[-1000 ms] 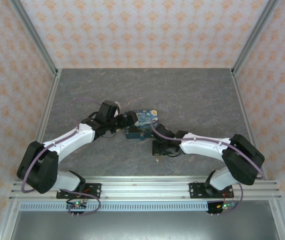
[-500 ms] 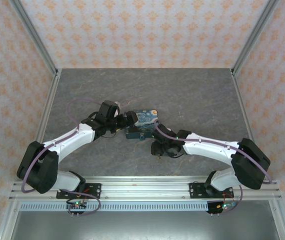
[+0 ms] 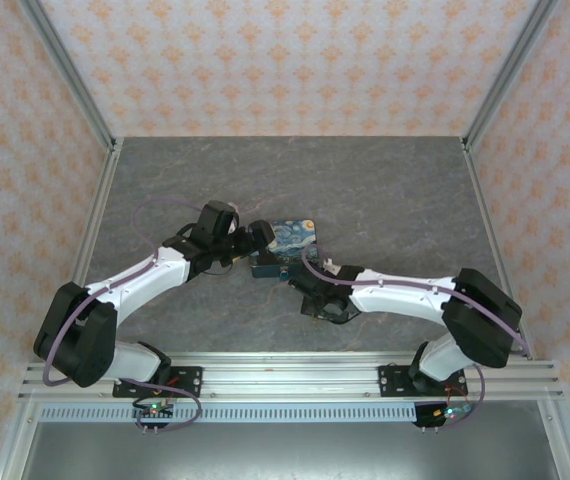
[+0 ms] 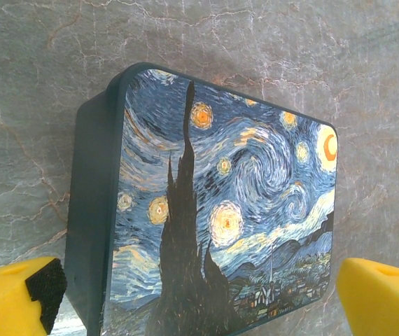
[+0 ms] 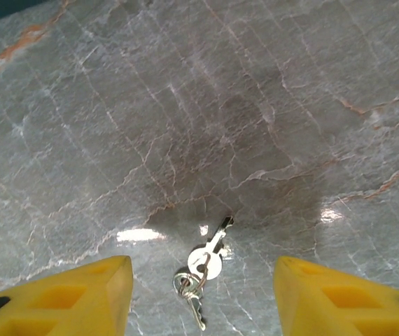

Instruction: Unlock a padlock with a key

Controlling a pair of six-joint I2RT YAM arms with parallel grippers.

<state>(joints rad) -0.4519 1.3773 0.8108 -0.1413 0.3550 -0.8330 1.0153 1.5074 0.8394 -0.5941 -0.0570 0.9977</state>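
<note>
The box (image 4: 227,210) is swirled blue and yellow, the key (image 5: 206,262) silvery

- box (image 4: 220,203): flat rect. block, blue/yellow starry-night print facing up, dark blue sides; lies flat on counter (image 4: 31,84).
- key (image 5: 210,255): tiny, silvery, round head, on small ring (image 5: 184,283); flat on counter.

Left claw (image 4: 192,297) spread wide, right claw (image 5: 201,290) half open
</note>
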